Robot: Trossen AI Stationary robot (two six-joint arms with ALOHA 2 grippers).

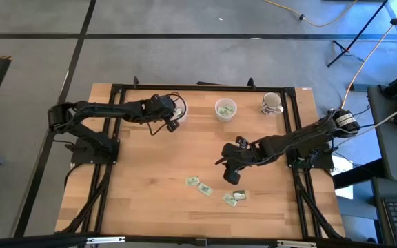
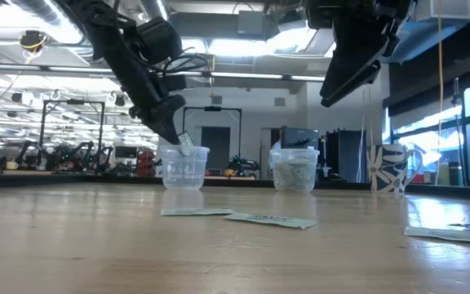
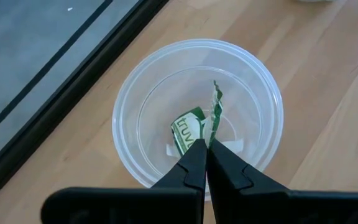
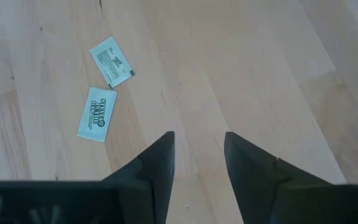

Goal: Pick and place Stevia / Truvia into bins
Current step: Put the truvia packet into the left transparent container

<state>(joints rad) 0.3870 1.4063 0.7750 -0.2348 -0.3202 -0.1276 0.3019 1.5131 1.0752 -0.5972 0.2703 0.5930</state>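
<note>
Pinched fingers of the left gripper (image 3: 205, 149) held a green-and-white paper Truvia sachet (image 3: 199, 126) over the round clear plastic cup (image 3: 129, 93), not yet released. Another cup (image 1: 225, 109) beside it already held sachets; several loose sachets (image 1: 216, 192) were well apart from it. Above these hovered the right gripper (image 4: 198, 163), fingers spread, empty.

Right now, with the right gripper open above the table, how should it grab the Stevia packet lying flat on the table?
Move the right gripper over the Stevia packet, then come down and pinch it across its narrow width at the middle; it lies flat, so only its edges offer purchase.
</note>
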